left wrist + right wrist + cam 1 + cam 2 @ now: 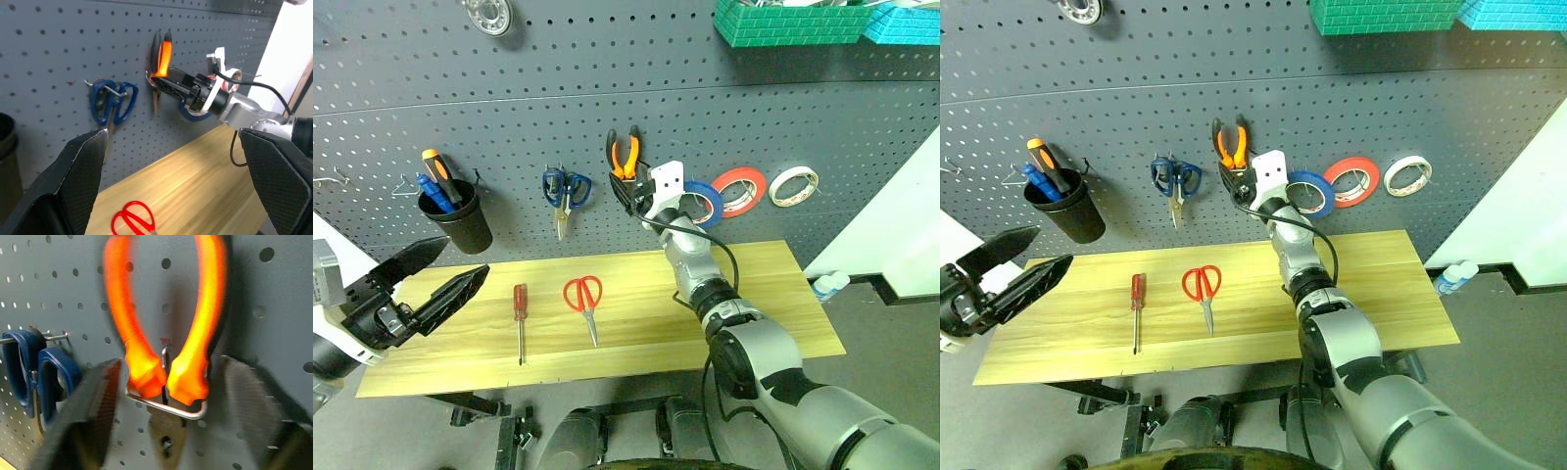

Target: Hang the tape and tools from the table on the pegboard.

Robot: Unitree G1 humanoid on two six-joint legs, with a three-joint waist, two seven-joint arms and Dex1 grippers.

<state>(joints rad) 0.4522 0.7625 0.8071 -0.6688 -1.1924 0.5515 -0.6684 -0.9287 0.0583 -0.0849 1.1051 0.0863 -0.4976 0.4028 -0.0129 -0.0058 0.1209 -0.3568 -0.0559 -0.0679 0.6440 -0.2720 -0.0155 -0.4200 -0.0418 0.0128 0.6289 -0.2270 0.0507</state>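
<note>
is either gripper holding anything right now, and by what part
Nothing is held. The right gripper stands open around the pliers hanging on their hook; the left gripper is open over the table.

Right arm (773, 372) in glossy silver-grey shells with black joint rings, lower right of frame, thin black cable looped alongside the forearm, white bracket at the wrist, left gripper (435, 274) with two black tapered textured fingers, lower left.

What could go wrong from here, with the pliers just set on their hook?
1. The right gripper, open, flanks the pliers closely; pulling back askew could drag them off the metal hook.
2. The red scissors and red screwdriver lie close together on the table; grabbing one might nudge the other.
</note>
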